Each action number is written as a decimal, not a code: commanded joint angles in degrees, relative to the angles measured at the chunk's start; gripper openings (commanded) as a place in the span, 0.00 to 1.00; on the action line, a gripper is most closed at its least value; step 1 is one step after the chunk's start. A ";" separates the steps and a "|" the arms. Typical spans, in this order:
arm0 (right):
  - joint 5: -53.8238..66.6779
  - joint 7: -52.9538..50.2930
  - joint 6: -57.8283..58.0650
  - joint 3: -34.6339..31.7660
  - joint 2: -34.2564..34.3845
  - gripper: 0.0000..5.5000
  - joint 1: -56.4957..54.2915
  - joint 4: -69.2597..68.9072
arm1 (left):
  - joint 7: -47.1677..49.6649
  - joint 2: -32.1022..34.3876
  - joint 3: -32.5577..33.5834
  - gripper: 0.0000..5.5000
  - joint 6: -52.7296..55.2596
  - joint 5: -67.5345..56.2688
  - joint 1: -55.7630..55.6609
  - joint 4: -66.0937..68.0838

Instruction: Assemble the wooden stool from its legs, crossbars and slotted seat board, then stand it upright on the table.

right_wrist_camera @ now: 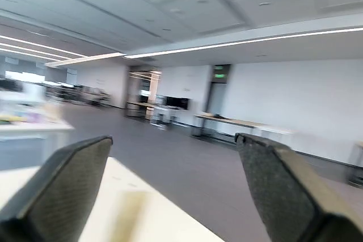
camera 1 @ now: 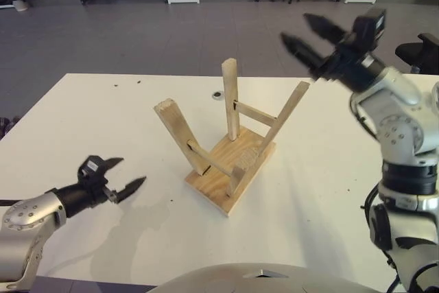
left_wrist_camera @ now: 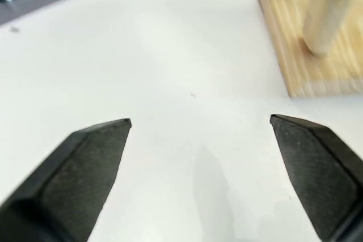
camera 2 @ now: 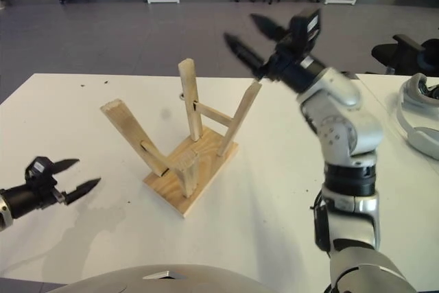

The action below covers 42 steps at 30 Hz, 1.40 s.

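At the centre of the white table (camera 1: 103, 128), the wooden stool (camera 1: 232, 159) rests upside down, its seat board (camera 1: 214, 186) flat on the surface and its legs (camera 1: 230, 101) pointing upward, two of them splayed outward. A crossbar (camera 1: 255, 112) joins the rear pair. Left gripper (camera 1: 132, 171): low over the table, well apart from the stool, jaws spread wide, nothing held. Right gripper (camera 1: 293, 25): raised high beyond the right-hand leg, jaws likewise parted, nothing held.
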 commanded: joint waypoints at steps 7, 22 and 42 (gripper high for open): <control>-36.81 0.36 -32.38 24.40 14.29 0.74 -7.86 68.96 | 4.32 -6.51 -29.61 0.82 -0.08 23.21 -13.05 10.68; -35.96 3.05 -46.87 17.14 2.93 0.74 18.17 58.97 | 26.06 -12.44 -17.80 0.82 -17.26 26.04 -24.34 38.75; -12.06 20.59 1.56 18.21 -4.44 0.74 35.11 -11.49 | 15.32 -16.74 -16.42 0.82 27.35 4.00 -11.50 -18.00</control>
